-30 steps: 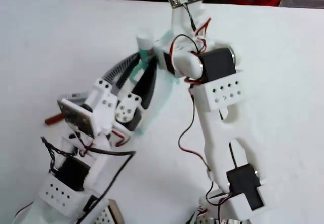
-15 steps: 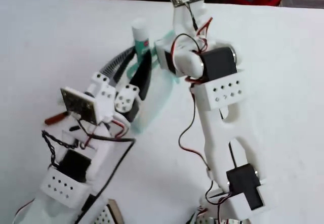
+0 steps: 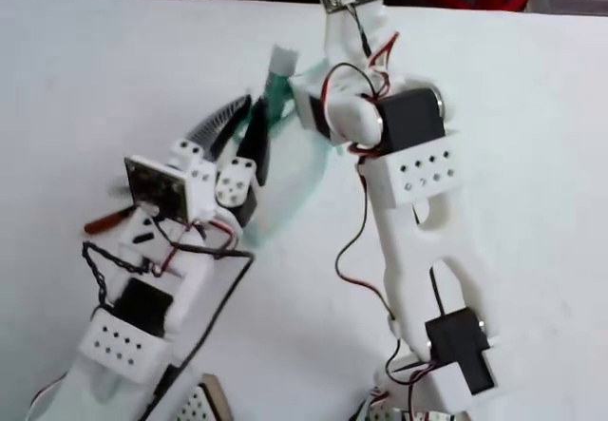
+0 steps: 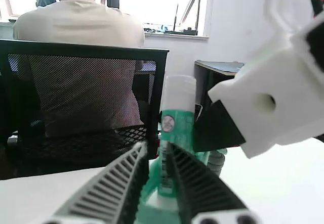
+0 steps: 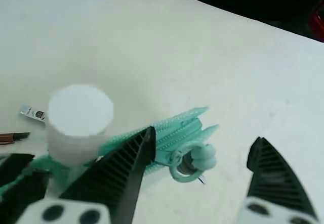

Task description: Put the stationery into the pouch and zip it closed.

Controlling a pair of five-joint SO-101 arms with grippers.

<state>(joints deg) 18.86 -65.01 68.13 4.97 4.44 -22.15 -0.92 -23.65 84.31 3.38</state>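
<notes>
Centrally, holds the clenched left gripper, empty, beside a tilted white-capped green glue stick [image 4: 177, 114], over the translucent mint-green zip pouch [image 5: 178, 127] lying on the white table [image 3: 95, 69]. Holds the right gripper [image 5: 205, 135] spread wide, grasping nothing, above the pouch's zipper ring [image 5: 183, 165], right of the stick.

Office: mesh chair [image 4: 81, 49], windows [image 4: 152, 4], white table [image 3: 95, 60].

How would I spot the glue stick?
On the white table lies a see-through green pouch. At it, the glue stick leans beside the left gripper's fingers. It's the only tube with a fat white cap and green label.
</notes>
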